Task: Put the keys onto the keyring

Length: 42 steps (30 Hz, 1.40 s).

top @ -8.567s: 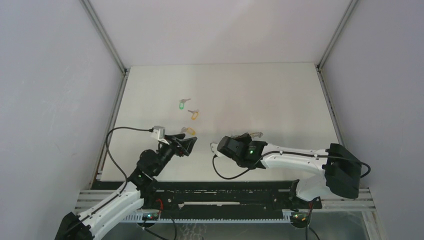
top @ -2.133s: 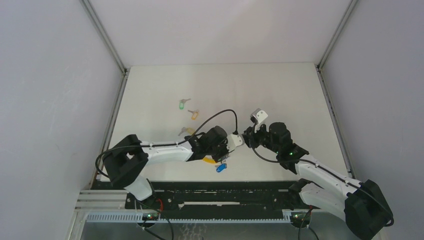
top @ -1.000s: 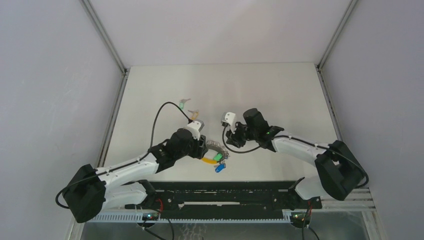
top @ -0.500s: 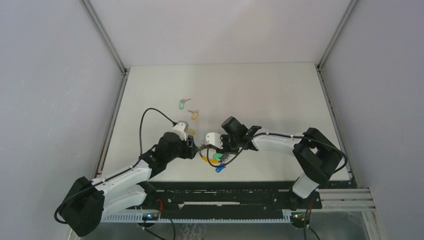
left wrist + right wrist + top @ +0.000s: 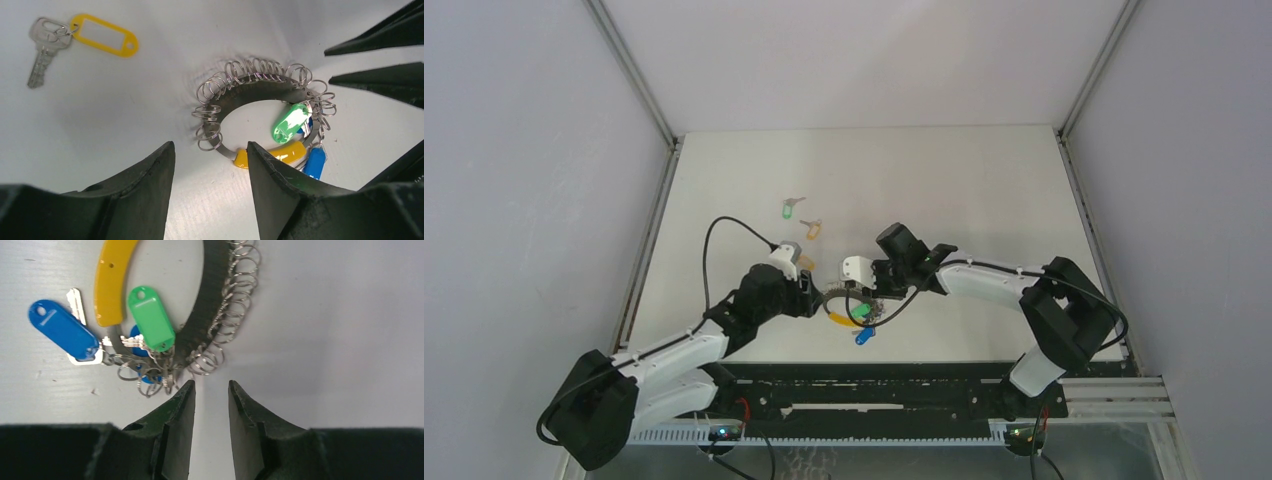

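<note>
The keyring (image 5: 250,87) is a metal band loop strung with several small split rings. It has a yellow section, a green tag (image 5: 291,121) and a blue tag (image 5: 314,162), and it lies flat on the table. It also shows in the right wrist view (image 5: 212,285) and the top view (image 5: 842,320). My left gripper (image 5: 209,146) is open just short of its left side. My right gripper (image 5: 211,383) is narrowly open and empty, with its tips just short of the split rings. One orange-tagged key (image 5: 102,35) lies loose beyond the ring.
A green-tagged key (image 5: 789,211) and an orange-tagged key (image 5: 811,229) lie loose further back on the white table (image 5: 984,190). Grey walls close in both sides and the back. The two wrists crowd the ring from the left and right.
Over the last second the right gripper closed in on the ring and the left one shifted slightly left. In the last half second the right wrist shifted slightly right and back. The ring and the loose keys stayed put.
</note>
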Each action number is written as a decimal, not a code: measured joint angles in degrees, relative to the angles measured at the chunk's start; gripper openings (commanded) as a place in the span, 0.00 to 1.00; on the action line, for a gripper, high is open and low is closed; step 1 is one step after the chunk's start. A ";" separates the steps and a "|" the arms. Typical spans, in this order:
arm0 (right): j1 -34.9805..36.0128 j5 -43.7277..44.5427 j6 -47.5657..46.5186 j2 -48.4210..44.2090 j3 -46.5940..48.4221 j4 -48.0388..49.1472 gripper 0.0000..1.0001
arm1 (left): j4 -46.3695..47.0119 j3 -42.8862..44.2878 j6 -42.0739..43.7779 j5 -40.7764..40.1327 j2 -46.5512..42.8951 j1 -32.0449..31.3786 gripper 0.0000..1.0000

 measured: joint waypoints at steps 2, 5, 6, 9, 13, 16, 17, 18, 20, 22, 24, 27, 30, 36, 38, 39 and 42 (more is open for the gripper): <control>-0.46 -0.13 -0.72 -0.33 0.22 0.00 0.30 | 0.33 0.00 -0.15 0.46 0.66 0.02 0.60; -0.90 -0.15 -1.55 -0.28 0.39 -0.02 0.30 | 0.72 0.00 -0.17 0.61 1.36 0.02 0.60; -0.87 -0.24 -1.73 -0.24 0.42 -0.02 0.30 | 0.87 0.00 -0.20 0.63 1.60 0.02 0.59; -0.87 -0.81 -2.21 0.17 0.42 0.11 0.30 | 1.07 0.00 -0.26 0.79 2.49 0.04 0.57; -0.87 -1.05 -2.67 2.23 0.90 0.07 0.30 | 1.14 0.02 -0.28 1.05 3.61 0.07 0.55; -0.87 -1.11 -2.89 4.66 2.56 -0.85 0.30 | 1.27 0.02 -0.28 1.14 4.13 0.07 0.54; -0.87 -1.16 -2.91 5.31 3.06 -1.07 0.30 | 1.31 0.02 -0.28 1.31 4.35 0.07 0.54; -0.83 -1.18 -2.93 5.92 3.52 -1.36 0.30 | 1.36 0.02 -0.28 1.46 4.57 0.07 0.53; -0.79 -1.20 -2.93 6.64 3.98 -1.73 0.30 | 1.40 0.02 -0.28 1.86 5.25 0.07 0.53; -0.76 -1.57 -2.89 6.78 4.07 -1.92 0.29 | 1.57 0.02 -0.28 2.03 6.03 0.07 0.52; -0.76 -2.27 -2.80 6.78 4.07 -1.88 0.25 | 1.81 0.02 -0.28 2.16 6.88 0.07 0.52; -0.76 -3.08 -2.62 6.78 4.07 -1.84 0.14 | 2.01 0.02 -0.24 2.16 7.78 0.07 0.52; -0.76 -3.87 -2.19 6.78 4.07 -1.86 0.01 | 2.16 0.11 -0.11 2.12 7.96 0.11 0.52; -0.81 -4.68 0.74 6.64 4.09 -2.38 0.00 | 2.36 0.35 0.48 1.90 8.72 0.11 0.53; -0.83 -5.27 2.97 6.29 4.09 -2.75 0.00 | 2.51 0.42 0.81 2.01 8.76 0.11 0.53; -0.83 -5.51 4.33 5.95 4.09 -2.86 0.00 | 2.78 0.42 0.98 2.19 8.76 0.11 0.54; -0.81 -5.75 8.48 4.35 4.09 -2.91 0.00 | 4.00 0.42 1.03 3.15 8.66 0.11 0.55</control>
